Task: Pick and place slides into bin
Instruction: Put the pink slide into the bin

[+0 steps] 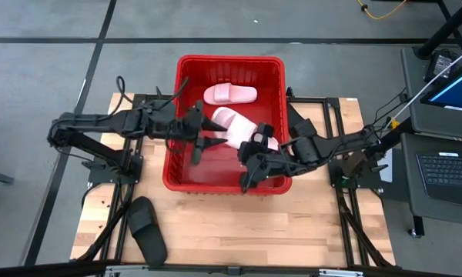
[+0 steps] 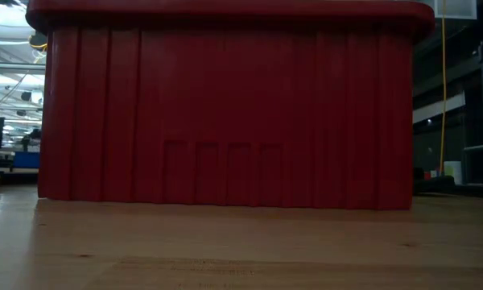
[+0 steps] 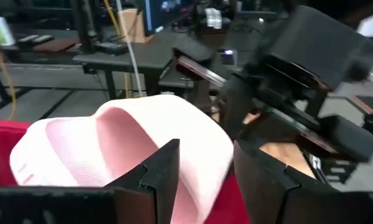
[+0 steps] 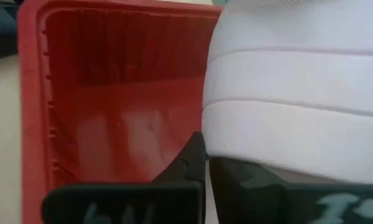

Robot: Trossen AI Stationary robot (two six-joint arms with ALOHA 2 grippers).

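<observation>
The red bin (image 1: pixel 229 60) stands mid-table and fills the low view (image 2: pixel 225 105). One pale pink slide (image 1: pixel 229 94) lies inside by the far wall. A second pink slide (image 1: pixel 235 125) is up over the bin's middle, between my two grippers. My left gripper (image 1: pixel 208 144) comes in level from the left, open, its fingers (image 3: pixel 165 171) on either side of that slide (image 3: pixel 130 143); whether they touch it does not show. My right gripper (image 1: pixel 252 158) is shut beside the slide's right end. A black slide (image 1: pixel 148 229) lies flat on the table, near left. My right gripper is shut at the pink slide's edge (image 4: pixel 214 146), coming from the right and slanting down toward the bin's near left corner. The slide covers one fingertip, so the kind of hold is hidden. The slide stays up over the bin's inside.
The bin's tall ribbed walls stand below both grippers. Bare wood lies in front of the bin and around the black slide. A desk with a laptop (image 1: pixel 445 165) stands off the table's right edge, and a yellow cable (image 1: pixel 385 9) lies on the floor beyond.
</observation>
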